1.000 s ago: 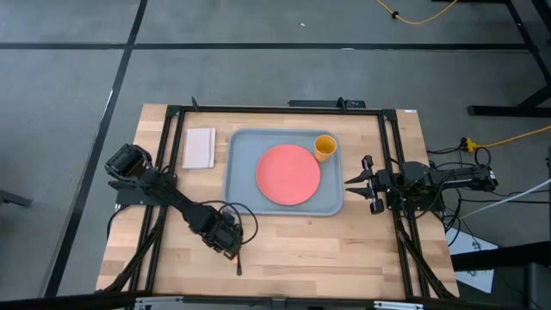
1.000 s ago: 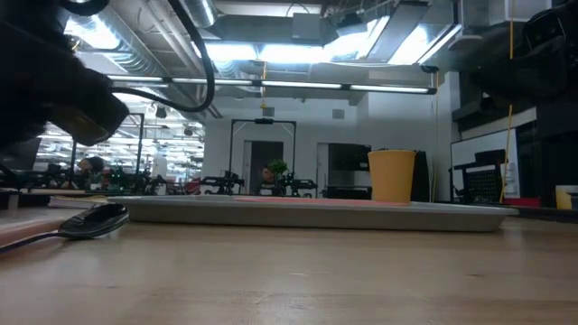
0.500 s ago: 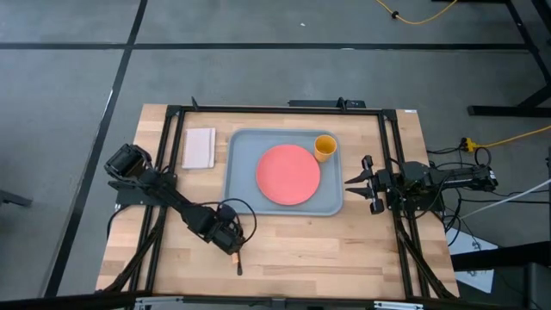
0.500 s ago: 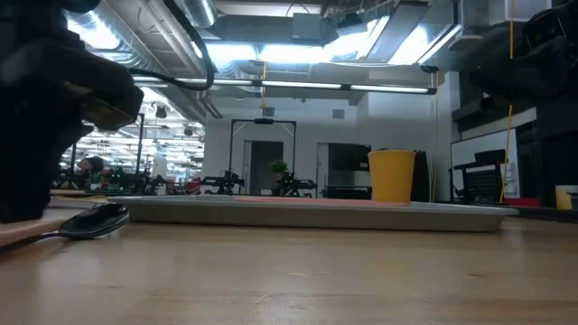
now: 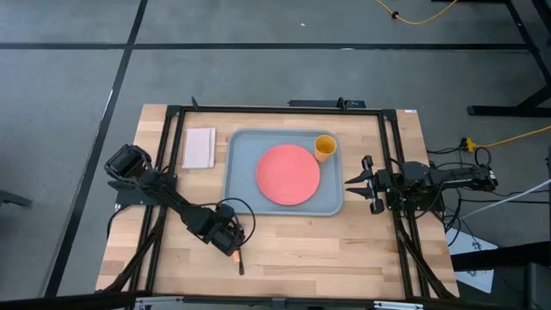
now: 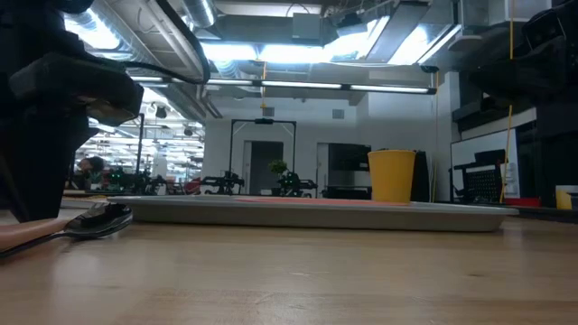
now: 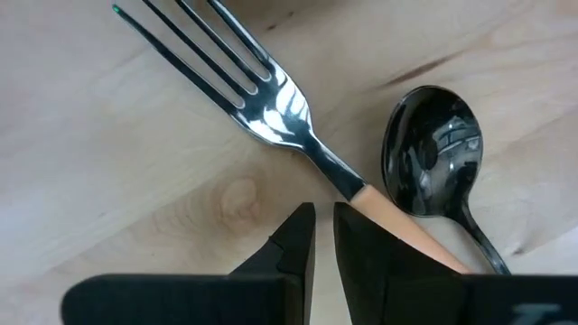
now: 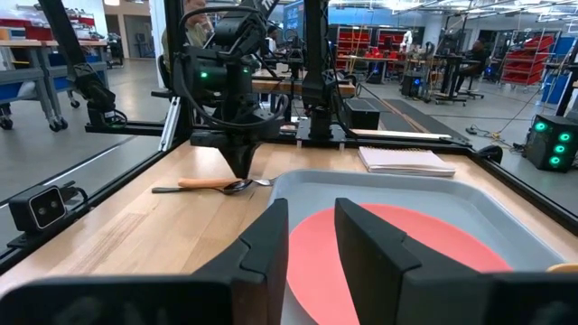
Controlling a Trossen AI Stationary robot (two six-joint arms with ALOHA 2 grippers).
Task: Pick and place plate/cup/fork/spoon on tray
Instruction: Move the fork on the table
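Note:
The coral plate point(image 5: 288, 174) and the yellow cup point(image 5: 325, 147) sit on the grey-blue tray point(image 5: 244, 185). The fork point(image 7: 257, 86), with silver tines and an orange handle point(image 7: 402, 233), lies on the wood beside the dark spoon point(image 7: 432, 164), near the table's front left point(image 5: 238, 258). My left gripper point(image 7: 324, 236) points down over the fork's neck, its fingers almost together with only a slit between them. My right gripper point(image 8: 312, 236) hovers at the tray's right side point(image 5: 353, 182), with a narrow gap between its fingers and nothing in it. My left gripper has its fingertips point(image 7: 348, 217) right at the near end of the fork's orange handle, coming from above. Nothing lies in the slit between the fingers. I cannot tell whether the tips touch the fork or the wood.
A small pale pad point(image 5: 199, 148) lies left of the tray near the far edge. A dark metal frame point(image 5: 172, 120) runs along the table's edges. Bare wood lies in front of the tray point(image 5: 327, 245).
My left gripper has moved sideways toward the fork and spoon; in the low view it has shifted across to beside the spoon.

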